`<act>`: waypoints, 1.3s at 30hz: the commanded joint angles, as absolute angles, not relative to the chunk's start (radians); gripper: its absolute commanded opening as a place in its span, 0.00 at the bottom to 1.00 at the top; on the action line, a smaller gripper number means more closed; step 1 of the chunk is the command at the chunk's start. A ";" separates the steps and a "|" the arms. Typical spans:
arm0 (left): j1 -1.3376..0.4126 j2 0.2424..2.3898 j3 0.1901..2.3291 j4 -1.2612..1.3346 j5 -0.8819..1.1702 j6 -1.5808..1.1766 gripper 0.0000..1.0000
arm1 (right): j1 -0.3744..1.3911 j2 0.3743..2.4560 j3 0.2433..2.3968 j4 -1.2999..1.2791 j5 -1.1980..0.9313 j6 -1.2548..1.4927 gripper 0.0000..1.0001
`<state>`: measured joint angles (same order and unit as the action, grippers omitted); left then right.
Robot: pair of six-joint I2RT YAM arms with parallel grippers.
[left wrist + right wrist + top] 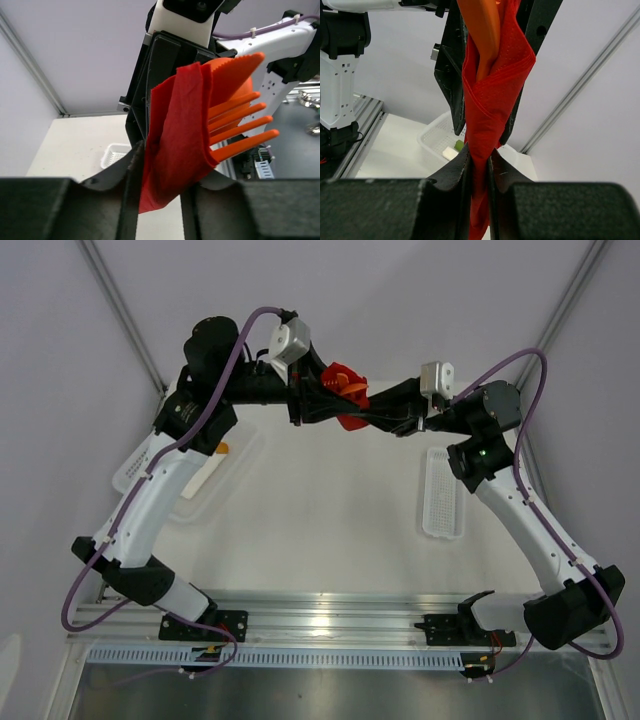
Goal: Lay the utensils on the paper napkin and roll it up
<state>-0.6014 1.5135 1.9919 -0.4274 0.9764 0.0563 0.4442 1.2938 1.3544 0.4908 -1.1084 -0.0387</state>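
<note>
The paper napkin is wrapped into a loose red roll and held in the air above the far middle of the table. The orange utensils stick out of it. In the left wrist view fork tines poke from the napkin, and my left gripper has both fingers against the roll's lower end. The right wrist view shows my right gripper pinched tight on the napkin's twisted tail, with an orange handle coming out of the top. The two grippers face each other across the roll.
A white basket with small pieces in it lies on the table at the left. A long white basket lies at the right. The left basket holds a green and a white piece. A metal rail runs along the near edge.
</note>
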 commanded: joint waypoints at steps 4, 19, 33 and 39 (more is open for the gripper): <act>-0.612 1.516 2.029 -0.380 1.012 0.023 0.27 | 0.453 1.269 1.397 0.514 -1.123 -0.051 0.00; -0.621 1.509 2.045 -0.422 1.019 0.047 0.01 | 0.449 1.299 1.420 0.442 -1.111 -0.078 0.00; -0.617 1.513 2.046 -0.564 0.957 0.146 0.01 | 0.446 1.307 1.408 0.356 -1.081 -0.046 0.01; -0.615 1.491 2.039 -0.587 0.942 0.176 0.01 | 0.446 1.316 1.381 0.388 -1.058 -0.005 0.09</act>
<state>-0.6048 1.5246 2.0144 -0.5423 0.9394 0.1658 0.4446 1.3090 1.3804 0.3542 -1.1080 -0.0143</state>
